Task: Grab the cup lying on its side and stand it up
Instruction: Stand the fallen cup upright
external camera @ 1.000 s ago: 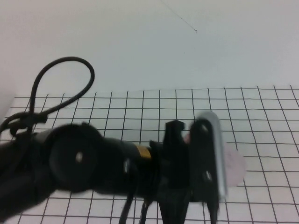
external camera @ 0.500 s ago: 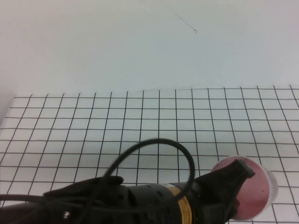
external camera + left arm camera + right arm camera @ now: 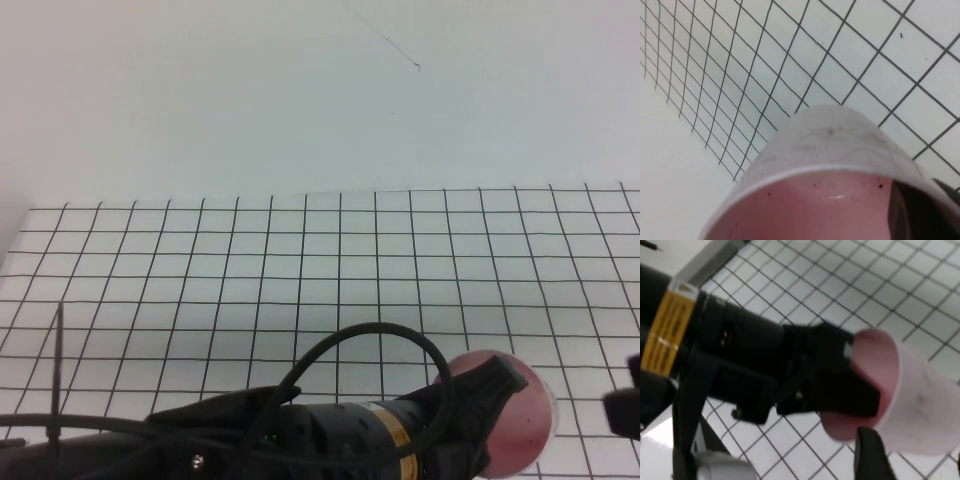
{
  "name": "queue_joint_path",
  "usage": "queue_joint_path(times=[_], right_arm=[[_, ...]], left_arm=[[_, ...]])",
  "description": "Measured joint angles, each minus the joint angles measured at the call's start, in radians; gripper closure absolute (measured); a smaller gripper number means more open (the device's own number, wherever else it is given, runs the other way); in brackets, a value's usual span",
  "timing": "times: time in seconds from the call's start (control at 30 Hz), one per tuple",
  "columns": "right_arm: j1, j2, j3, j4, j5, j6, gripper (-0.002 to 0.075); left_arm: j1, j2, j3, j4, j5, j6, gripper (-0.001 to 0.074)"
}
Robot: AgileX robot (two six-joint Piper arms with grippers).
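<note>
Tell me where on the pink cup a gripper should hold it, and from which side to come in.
The rim wall looks best, one finger inside the mouth and one outside, entering through the open end. The cup tapers, so its outside could slip, while the wide rim gives an edge to pinch. The left gripper already holds it this way, a finger inside the pink mouth. The right gripper sits just right of it.
</note>
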Motion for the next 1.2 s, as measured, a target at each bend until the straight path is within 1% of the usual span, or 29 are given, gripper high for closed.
queue_joint_path(times=[0.2,0.3,0.37,0.43,0.47,0.6,0.67,0.73,0.8,0.9,0.93,1.0,1.07,1.1,1.17,1.2], right_arm=[[0.166,0.136,-0.053,-0.06,-0.079,0.022,0.0362],[0.245,0.201,-0.105,-0.167,-0.106,0.091,0.0362],[0.282,0.25,-0.144,-0.292,-0.084,0.153,0.0362],[0.307,0.289,-0.168,-0.39,-0.072,0.194,0.0362],[0.317,0.308,-0.178,-0.403,-0.073,0.199,0.0362],[0.333,0.379,-0.223,-0.381,-0.074,0.197,0.0365],[0.338,0.416,-0.246,-0.376,-0.065,0.197,0.0386],[0.338,0.442,-0.264,-0.379,-0.03,0.19,0.0431],[0.338,0.458,-0.276,-0.394,-0.004,0.19,0.0512],[0.338,0.465,-0.288,-0.441,0.018,0.187,0.0709],[0.338,0.465,-0.292,-0.46,0.021,0.189,0.0723],[0.338,0.465,-0.301,-0.508,0.037,0.187,0.0722],[0.338,0.461,-0.315,-0.553,0.053,0.202,0.0722],[0.338,0.459,-0.323,-0.572,0.054,0.223,0.0722],[0.338,0.459,-0.339,-0.64,0.061,0.295,0.0722],[0.338,0.459,-0.348,-0.666,0.063,0.32,0.0722]], left_arm=[[0.0,0.008,0.0,-0.037,0.008,-0.002,0.0734],[0.0,0.008,0.0,-0.037,0.026,-0.002,0.0735],[0.0,0.008,0.0,-0.021,0.028,-0.002,0.0735],[0.0,0.008,0.0,-0.018,0.028,-0.002,0.0734],[0.0,0.008,0.0,-0.018,0.028,-0.002,0.0735],[0.0,0.013,0.0,-0.016,0.024,-0.002,0.0734],[0.0,0.017,0.0,0.006,0.024,-0.002,0.0734],[0.0,0.017,0.0,0.02,0.037,-0.002,0.0734],[0.0,0.017,0.0,0.02,0.039,-0.029,0.0734],[0.0,0.017,0.0,0.02,0.003,-0.096,0.0717],[0.0,0.017,0.0,0.02,-0.01,-0.112,0.0695],[0.0,0.017,0.0,0.02,-0.03,-0.155,0.0629],[0.0,0.017,0.0,0.013,-0.044,-0.239,0.0514],[0.0,0.017,0.0,0.006,-0.046,-0.315,0.0444],[0.0,0.008,0.0,-0.01,-0.058,-0.523,0.0311],[0.0,0.005,0.0,-0.01,-0.067,-0.616,0.0269]])
